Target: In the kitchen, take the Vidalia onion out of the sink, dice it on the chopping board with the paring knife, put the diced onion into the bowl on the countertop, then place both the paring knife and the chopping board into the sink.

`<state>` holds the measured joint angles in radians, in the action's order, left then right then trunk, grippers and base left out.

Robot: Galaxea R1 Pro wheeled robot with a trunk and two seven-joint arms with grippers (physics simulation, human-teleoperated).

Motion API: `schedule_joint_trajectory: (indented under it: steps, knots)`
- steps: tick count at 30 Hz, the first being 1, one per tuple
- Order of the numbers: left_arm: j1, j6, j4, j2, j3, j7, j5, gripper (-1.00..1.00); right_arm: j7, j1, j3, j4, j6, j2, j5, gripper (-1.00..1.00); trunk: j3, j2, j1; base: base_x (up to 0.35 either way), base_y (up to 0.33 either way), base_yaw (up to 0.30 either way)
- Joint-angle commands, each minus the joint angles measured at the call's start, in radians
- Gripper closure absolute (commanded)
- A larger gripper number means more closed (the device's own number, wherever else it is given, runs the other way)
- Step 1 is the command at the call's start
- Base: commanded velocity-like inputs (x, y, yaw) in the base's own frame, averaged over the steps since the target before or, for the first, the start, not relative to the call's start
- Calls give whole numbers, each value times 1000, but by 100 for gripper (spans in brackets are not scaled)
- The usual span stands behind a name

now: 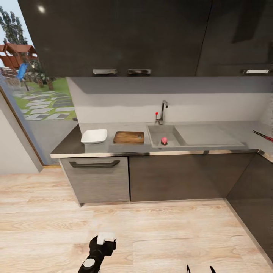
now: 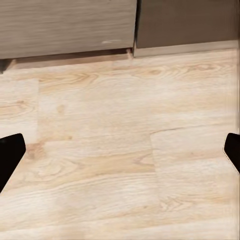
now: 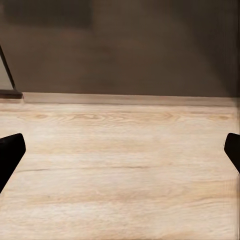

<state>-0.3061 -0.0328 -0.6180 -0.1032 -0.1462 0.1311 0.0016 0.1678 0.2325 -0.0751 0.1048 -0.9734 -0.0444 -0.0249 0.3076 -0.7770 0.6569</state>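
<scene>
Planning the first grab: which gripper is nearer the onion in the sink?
Right, slightly. The right gripper hangs low over the floor, almost below the onion; the left gripper sits farther left, below the bowl.

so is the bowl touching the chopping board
Apart. The head view shows a strip of bare grey countertop between the bowl and the chopping board.

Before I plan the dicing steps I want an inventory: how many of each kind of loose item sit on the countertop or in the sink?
Bowl, white, on the countertop: 1
Chopping board, beside the bowl: 1
Onion, in the sink: 1
Paring knife, red-handled, at the far right: 1
Total: 4
</scene>
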Motion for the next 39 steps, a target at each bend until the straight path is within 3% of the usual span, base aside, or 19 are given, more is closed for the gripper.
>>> schedule_joint_trajectory:
  steps: [1, 20, 39]
  knots:
    - [-1, -2, 1, 0, -4, 8, 0, -100, 10, 1, -8, -1, -1, 0, -3, -100, 1, -1, 0, 0, -302, 0]
    - [-1, -2, 6, -1, -1, 8, 6, -100, 12, 1, -8, -4, -1, 1, -1, -100, 1, -1, 0, 48, -315, 3]
    - [-1, -2, 12, -6, -1, 8, 6, -100, 10, 1, -9, -8, 1, 3, -1, -100, 1, -1, 0, 135, -316, 112]
